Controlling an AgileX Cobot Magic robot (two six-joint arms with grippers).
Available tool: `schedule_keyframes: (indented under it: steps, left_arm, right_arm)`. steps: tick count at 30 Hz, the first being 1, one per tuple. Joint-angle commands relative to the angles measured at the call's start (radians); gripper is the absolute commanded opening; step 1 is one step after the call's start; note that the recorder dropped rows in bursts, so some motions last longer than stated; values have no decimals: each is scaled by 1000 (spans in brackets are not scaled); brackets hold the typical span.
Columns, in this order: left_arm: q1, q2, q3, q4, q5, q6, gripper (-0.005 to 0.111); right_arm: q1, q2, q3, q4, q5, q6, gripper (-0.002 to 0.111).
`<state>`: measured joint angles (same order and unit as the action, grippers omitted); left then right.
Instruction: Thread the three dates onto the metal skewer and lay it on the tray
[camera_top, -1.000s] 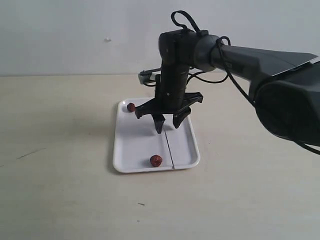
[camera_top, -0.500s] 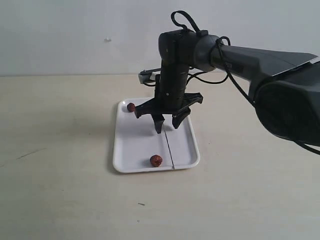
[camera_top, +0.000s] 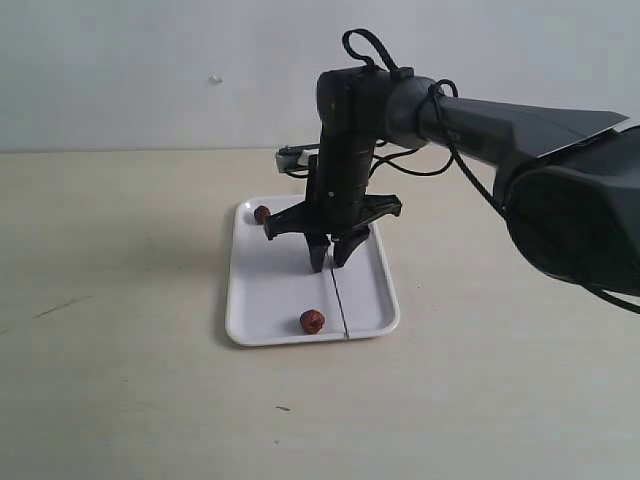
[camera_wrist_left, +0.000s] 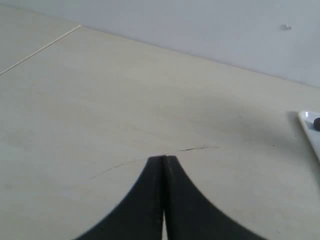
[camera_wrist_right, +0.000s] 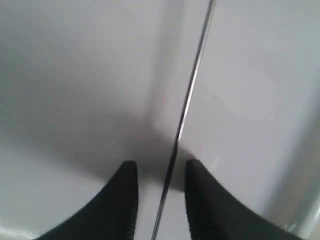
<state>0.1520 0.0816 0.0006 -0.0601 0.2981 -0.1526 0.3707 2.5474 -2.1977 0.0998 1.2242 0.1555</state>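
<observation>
Exterior view: pale bench (camera_top: 120, 390) with a white tray (camera_top: 234, 300) near its middle. The right arm reaches in from the right of the picture and points its right hand (camera_top: 331, 261) straight down over the tray. The two black fingers (camera_top: 318, 255) are set only slightly apart, their tips low over the tray floor. The metal skewer (camera_top: 340, 305) lies flat on the tray, running from under the fingertips to the near rim. The near date (camera_top: 312, 321) sits on the tray just beside the skewer, close to the near rim. The far date (camera_top: 262, 214) sits in the tray's far left corner, well apart from the skewer.

Left wrist view: the left hand (camera_wrist_left: 163, 162) hovers over bare bench (camera_wrist_left: 100, 90), its two dark fingers pressed together with nothing between them. A corner of the tray (camera_wrist_left: 309, 131) shows at the picture's edge.

Right wrist view: close on the tray floor (camera_wrist_right: 75, 75). The skewer (camera_wrist_right: 189, 102) runs as a thin bright line into the narrow gap of the right hand (camera_wrist_right: 161, 166). A sliver of space shows on either side of it, so neither fingertip (camera_wrist_right: 127, 172) pinches it.
</observation>
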Motion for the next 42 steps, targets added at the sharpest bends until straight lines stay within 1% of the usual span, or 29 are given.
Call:
schedule_keyframes:
  steps: [1, 2, 9, 16, 21, 23, 28, 32, 37, 40, 42]
  left_arm:
    - [-1, -6, -1, 3, -1, -5, 0]
    - [-1, -6, -1, 3, -1, -5, 0]
    - [-1, -6, -1, 3, -1, -5, 0]
    - [-1, -6, -1, 3, -1, -5, 0]
    - [-1, -6, -1, 3, -1, -5, 0]
    - [-1, -6, -1, 3, -1, -5, 0]
    - [-1, -6, -1, 3, -1, -5, 0]
    - [-1, -6, -1, 3, -1, -5, 0]
    - [-1, -6, -1, 3, -5, 3, 0]
    - [-1, -6, -1, -3, -64, 16, 0]
    - [-1, -6, -1, -64, -117, -30, 0]
  right_arm:
    - [2, 2, -5, -5, -3, 5, 7]
    - [2, 2, -5, -5, -3, 5, 0]
    - [2, -24, -5, -5, -3, -37, 0]
    - [0, -145, -5, -15, -3, -108, 0]
    - [-19, -247, -5, -51, -3, -137, 0]
    - [-34, -287, -5, -47, -3, -147, 0]
    - [-76, -363, 3, 35, -3, -191, 0]
    - [-109, -424, 86, 75, -3, -253, 0]
    - [-157, -507, 271, 76, -3, -295, 0]
    - [-170, -583, 409, 76, -3, -317, 0]
    - [-174, -639, 480, 75, -3, -332, 0]
